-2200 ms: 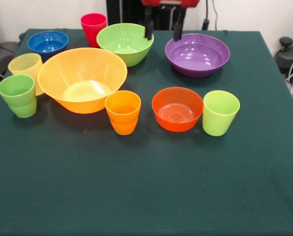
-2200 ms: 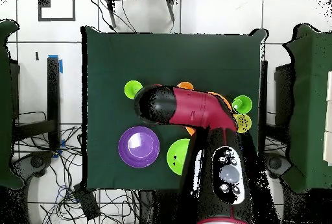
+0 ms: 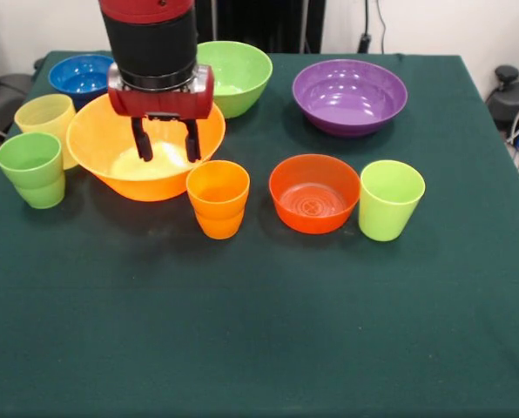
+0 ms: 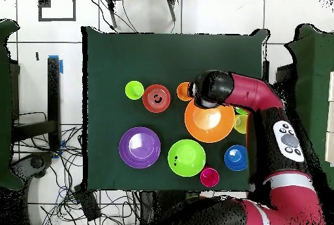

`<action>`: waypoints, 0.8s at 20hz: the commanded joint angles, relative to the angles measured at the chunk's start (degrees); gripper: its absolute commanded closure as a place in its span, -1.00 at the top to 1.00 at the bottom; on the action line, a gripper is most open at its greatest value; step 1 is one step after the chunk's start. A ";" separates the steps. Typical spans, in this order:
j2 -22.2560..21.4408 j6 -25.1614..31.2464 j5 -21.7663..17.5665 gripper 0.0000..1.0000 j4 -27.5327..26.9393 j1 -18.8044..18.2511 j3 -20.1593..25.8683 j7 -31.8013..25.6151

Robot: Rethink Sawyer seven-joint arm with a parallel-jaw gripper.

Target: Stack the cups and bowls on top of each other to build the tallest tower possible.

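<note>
My gripper (image 3: pixel 166 144) is open and empty, hanging just above the inside of the very large orange bowl (image 3: pixel 98 144), near its front wall. In the overhead view the arm's wrist (image 4: pixel 210 90) covers it. The orange cup (image 3: pixel 218 198) stands just in front of the bowl. The small red-orange bowl (image 3: pixel 314 192) and the lime green cup (image 3: pixel 390 199) are to its right. The green cup (image 3: pixel 31 168) and pale yellow cup (image 3: pixel 46 116) stand left of the bowl. The blue bowl (image 3: pixel 84 74), green bowl (image 3: pixel 236 77) and purple bowl (image 3: pixel 349 96) are behind. The red cup (image 4: pixel 209 177) shows only overhead. Nothing is stacked.
The dark green table cloth (image 3: pixel 259 331) covers the whole table. A black chair (image 3: pixel 516 96) stands off the table's right edge, and cables lie on the floor (image 4: pixel 72 190) beside the table.
The arm has swung from high above the small red-orange bowl to over the large orange bowl and come down. The gripper stays open. No cup or bowl has moved.
</note>
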 commanded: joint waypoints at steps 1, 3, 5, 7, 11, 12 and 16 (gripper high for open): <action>-0.36 2.10 -5.44 1.00 7.37 -1.36 6.66 -13.18; -0.76 1.11 -5.99 1.00 8.81 -1.64 6.80 -12.23; -1.31 0.16 -6.43 1.00 10.46 -1.75 6.82 -10.99; -1.82 -0.82 -6.83 1.00 12.09 -2.05 7.01 -10.11; -3.00 -2.01 -7.81 1.00 14.81 -2.80 7.47 -9.08; -3.38 -2.56 -8.06 1.00 15.69 -3.06 7.57 -8.73; -4.57 -5.19 -9.09 1.00 18.50 -3.45 7.71 -6.68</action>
